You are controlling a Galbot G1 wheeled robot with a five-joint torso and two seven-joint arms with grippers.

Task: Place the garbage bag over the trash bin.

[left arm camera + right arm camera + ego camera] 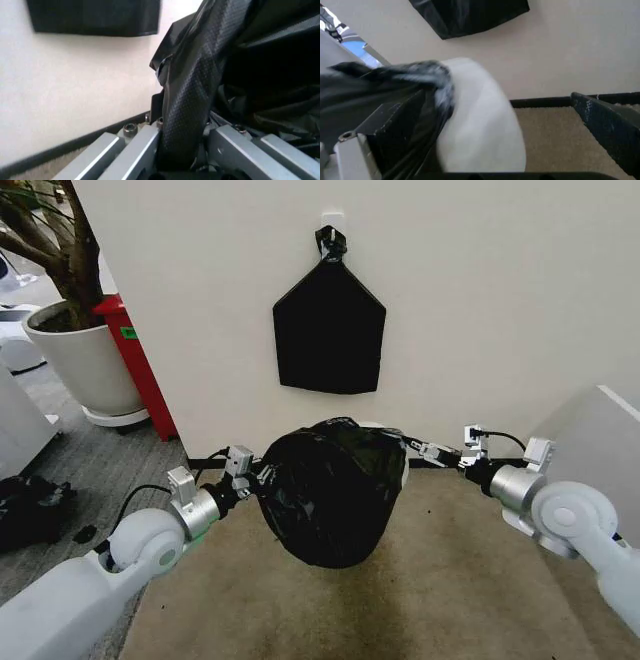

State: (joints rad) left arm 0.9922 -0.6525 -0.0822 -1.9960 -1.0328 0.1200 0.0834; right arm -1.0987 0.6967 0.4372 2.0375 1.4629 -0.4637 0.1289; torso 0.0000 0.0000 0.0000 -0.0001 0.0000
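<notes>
Black garbage bag (pixel 330 495) drapes the trash bin (pixel 480 127) on carpet by the wall.
Left gripper (pixel 262 472) pinches film; right gripper (pixel 440 451), apparently open, sits at the rim. Pull down evenly both sides.

Both arms are raised and reach inward toward the garbage bag (pixel 330 495), one from each side, at roughly the same height. The left arm comes in from low on the bag's left, elbow bent, forearm angled up to the wrist. The left gripper (pixel 262 473) is against the bag's left flank; in the left wrist view its fingers (pixel 137 148) are clamped on a fold of the black film. The right arm extends from the bag's right, wrist level. The right gripper (pixel 428 450) sits at the bag's upper right edge. In the right wrist view its jaws stand spread, one finger (pixel 607 123) well clear of the bag.
</notes>
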